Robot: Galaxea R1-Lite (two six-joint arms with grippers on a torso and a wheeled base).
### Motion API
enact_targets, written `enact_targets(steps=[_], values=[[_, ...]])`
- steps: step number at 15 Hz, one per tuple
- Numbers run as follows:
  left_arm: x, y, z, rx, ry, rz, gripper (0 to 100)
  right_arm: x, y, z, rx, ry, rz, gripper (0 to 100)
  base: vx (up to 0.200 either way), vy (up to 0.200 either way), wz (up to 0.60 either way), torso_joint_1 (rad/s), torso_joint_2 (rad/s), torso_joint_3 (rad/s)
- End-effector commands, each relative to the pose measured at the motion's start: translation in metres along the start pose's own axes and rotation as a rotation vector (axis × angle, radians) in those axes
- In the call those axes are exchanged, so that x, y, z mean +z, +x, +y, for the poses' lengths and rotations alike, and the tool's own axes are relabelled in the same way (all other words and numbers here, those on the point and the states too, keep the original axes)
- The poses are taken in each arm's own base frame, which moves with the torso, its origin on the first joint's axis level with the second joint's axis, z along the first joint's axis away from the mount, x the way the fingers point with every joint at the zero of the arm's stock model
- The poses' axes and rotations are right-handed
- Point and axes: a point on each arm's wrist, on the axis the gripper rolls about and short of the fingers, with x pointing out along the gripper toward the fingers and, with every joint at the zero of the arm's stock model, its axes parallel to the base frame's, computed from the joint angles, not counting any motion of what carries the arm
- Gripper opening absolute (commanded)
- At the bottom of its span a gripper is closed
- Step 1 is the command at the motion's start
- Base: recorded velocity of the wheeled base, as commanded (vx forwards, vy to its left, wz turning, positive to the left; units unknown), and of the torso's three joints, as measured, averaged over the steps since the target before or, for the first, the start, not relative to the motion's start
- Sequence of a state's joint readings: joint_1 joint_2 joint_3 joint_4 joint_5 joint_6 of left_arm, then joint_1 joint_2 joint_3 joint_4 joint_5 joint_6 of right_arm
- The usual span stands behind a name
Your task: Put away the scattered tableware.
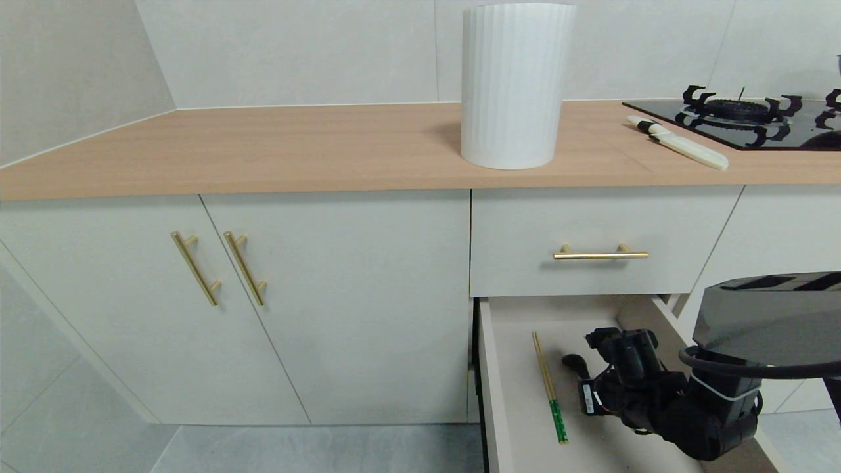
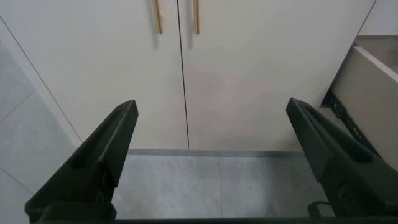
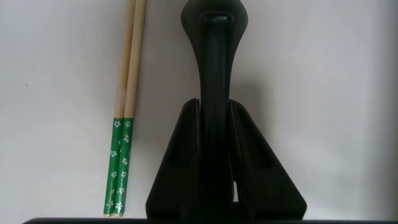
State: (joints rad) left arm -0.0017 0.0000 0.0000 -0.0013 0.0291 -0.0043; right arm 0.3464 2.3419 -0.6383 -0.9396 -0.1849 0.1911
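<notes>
Open drawer (image 1: 519, 368) at lower right of the head view holds green-ended chopsticks (image 1: 548, 387). Just beside them, the right gripper (image 3: 214, 109) is clenched on the handle of a black spoon (image 3: 213, 22). Left gripper (image 2: 211, 109) is spread wide, holding nothing, facing the cabinet doors (image 2: 249, 74). White ribbed canister (image 1: 511, 85) stands top center on the counter (image 1: 295, 151).

You are finding no text, number or sign here that can be read. A small white label (image 1: 587, 398) is sitting on the black wrist of the right arm (image 1: 696, 414), over the open drawer (image 1: 489, 368), but its print is too small for you to make out. The chopsticks (image 1: 549, 387) lying in that drawer are showing tiny white flower marks on their green ends, not letters.
</notes>
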Motion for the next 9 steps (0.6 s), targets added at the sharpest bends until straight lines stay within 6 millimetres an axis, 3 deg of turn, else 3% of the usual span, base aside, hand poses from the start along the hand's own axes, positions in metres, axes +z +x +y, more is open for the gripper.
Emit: enact_targets(steps=[1,9], values=[[0.0000,0.0000,0.0000,0.000,0.000,0.000,100,0.0003,-0.0002,0.0001,0.000,0.001,-0.002,100,0.000,0.000,0.00,0.000,0.00,0.000],[0.0000,0.0000,0.0000,0.002,0.000,0.000,100,0.0084,-0.0100,-0.0005,-0.007,0.007,-0.029,100,0.000,0.000,0.00,0.000,0.00,0.000]])
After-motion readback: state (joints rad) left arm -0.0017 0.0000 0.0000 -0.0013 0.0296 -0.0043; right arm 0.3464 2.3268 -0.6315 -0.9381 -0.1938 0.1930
